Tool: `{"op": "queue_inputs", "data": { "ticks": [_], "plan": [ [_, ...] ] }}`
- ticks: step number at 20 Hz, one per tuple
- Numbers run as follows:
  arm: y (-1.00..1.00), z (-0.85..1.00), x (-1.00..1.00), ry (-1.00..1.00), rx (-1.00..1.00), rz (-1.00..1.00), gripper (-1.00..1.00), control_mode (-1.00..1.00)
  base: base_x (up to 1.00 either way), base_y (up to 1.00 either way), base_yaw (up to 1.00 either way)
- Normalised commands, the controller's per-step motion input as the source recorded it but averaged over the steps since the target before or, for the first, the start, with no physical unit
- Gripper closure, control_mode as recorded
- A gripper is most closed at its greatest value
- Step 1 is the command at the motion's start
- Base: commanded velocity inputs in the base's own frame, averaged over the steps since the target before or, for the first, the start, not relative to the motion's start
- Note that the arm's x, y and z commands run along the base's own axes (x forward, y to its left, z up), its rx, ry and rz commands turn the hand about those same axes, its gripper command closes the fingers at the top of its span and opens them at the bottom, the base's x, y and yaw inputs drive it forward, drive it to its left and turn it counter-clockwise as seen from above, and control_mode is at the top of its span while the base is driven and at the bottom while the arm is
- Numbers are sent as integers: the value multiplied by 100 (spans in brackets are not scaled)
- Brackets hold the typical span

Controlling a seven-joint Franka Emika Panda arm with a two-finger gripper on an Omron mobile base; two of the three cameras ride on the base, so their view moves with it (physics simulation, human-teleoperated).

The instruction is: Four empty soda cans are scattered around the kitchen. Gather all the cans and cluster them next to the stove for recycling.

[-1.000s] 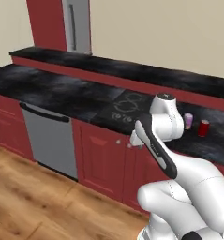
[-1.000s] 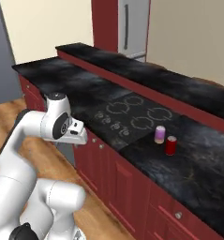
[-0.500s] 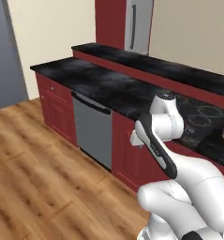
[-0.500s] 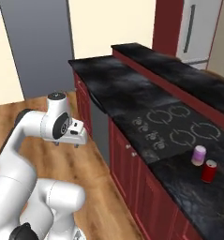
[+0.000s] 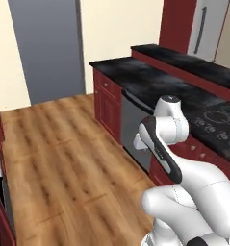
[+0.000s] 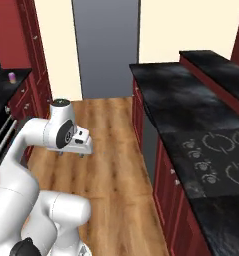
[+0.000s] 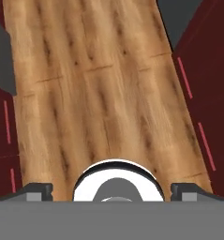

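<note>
Pincer [image 7: 111, 190] hangs wide open and empty over the floor [image 7: 99, 93] since your base swung off the stove [image 6: 216, 160], so you're likely hunting that purple can [image 6: 12, 77] across the room.

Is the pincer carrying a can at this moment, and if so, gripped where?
Nothing is held. The pincer stands open, its fingertips wide apart over the wood floor with nothing between them.

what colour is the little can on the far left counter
Purple body with a pale top, as far as it can be made out; the soda can shows best in the right base view.
</note>
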Motion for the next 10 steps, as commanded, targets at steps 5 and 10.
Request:
{"op": "queue_inputs", "data": {
  "ticks": [5,10],
  "plan": [
    [0,0,0,0,0,0,-100,100,42,0,44],
    [0,0,0,0,0,0,-100,100,100,0,21]
  ]
}}
